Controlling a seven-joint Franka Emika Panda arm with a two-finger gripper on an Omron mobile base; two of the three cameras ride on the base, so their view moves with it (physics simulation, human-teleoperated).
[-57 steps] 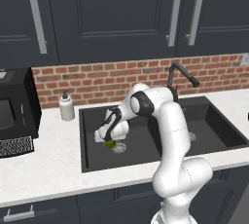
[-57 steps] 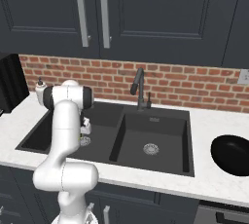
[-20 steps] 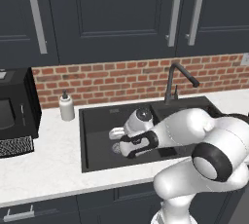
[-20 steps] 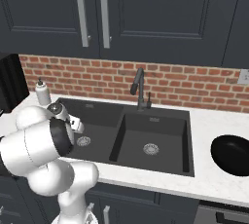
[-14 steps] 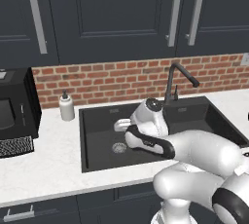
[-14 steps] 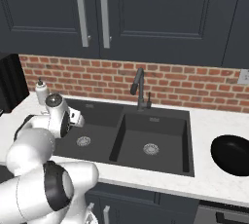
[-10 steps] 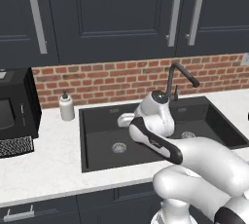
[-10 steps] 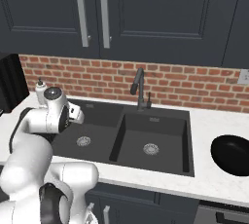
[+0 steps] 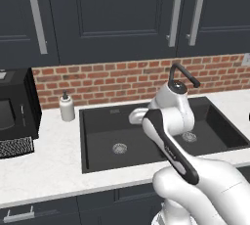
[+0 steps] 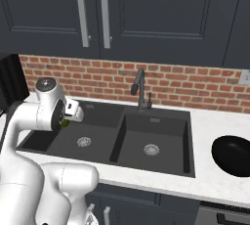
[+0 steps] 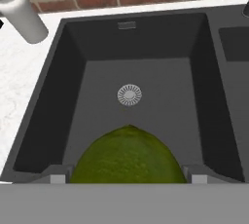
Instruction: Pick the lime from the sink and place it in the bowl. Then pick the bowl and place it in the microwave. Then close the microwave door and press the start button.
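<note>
The lime [image 11: 127, 156], yellow-green and round, sits between the two fingertips of my gripper [image 11: 125, 177], which is shut on it. It hangs above the left basin of the dark-grey sink [image 11: 73, 96], nearer me than the round drain strainer [image 11: 129, 94]. From the right base view the lime [image 10: 64, 123] shows as a green spot under the gripper [image 10: 69, 117], level with the sink's rim [image 10: 112, 163]. The glossy black bowl [image 10: 233, 155] rests on the counter right of the sink. In the left base view the hand [image 9: 138, 116] is above the left basin [image 9: 117, 136]. The microwave is at the far left.
A slim dark faucet [image 10: 140, 89] rises behind the divider between the basins. A white soap bottle [image 9: 67, 107] stands on the counter left of the sink. The black microwave with a mesh tray [image 9: 14, 116] sits at the far left. Dark cabinets hang overhead.
The hand has risen out of the left basin with the lime in it, and the arm has swung up and back.
</note>
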